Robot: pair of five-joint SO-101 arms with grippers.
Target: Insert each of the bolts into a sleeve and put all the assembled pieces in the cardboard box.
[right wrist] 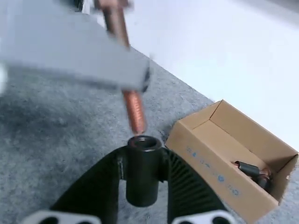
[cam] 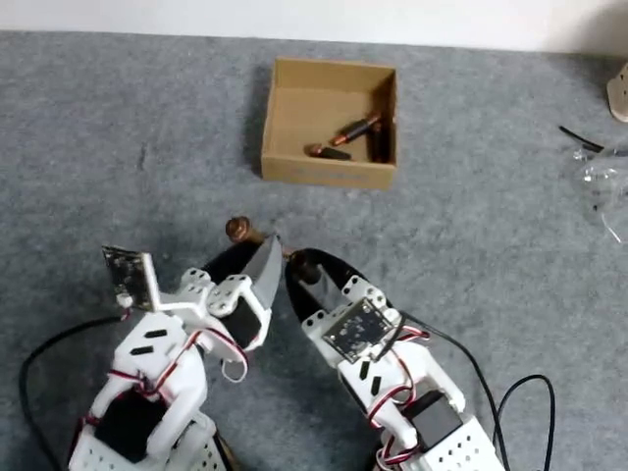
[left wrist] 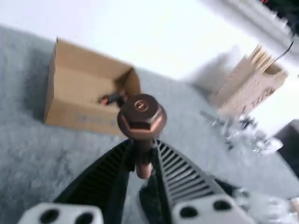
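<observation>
My left claw point(left wrist: 142, 156) pinches a copper bolt point(left wrist: 141, 119) by its shank some way below the hexagonal head. The threaded end points toward my right claw point(right wrist: 142, 161), which is pressed around a dark sleeve point(right wrist: 142, 177) whose open bore faces the bolt. The bolt's tip sits right at the mouth of the bore, touching or nearly so; I cannot tell which.

To do this step well, I judge that shank and bore must share one axis before I push. I would hold the sleeve fixed, feed the bolt slowly along its own length, and correct any tilt early. A skewed entry could catch the threads on the rim or twist either piece in its grip.

Seen from above, my arms come in from the 6 o'clock edge of the grey table point(cam: 118, 118), the left from about 7 and the right from about 5. Both wrists angle inward so the claws meet near the middle. The cardboard box point(cam: 324, 169) stands at 12 o'clock from that meeting point, well apart, with assembled pieces point(cam: 348, 132) already lying in its 3 o'clock half
</observation>
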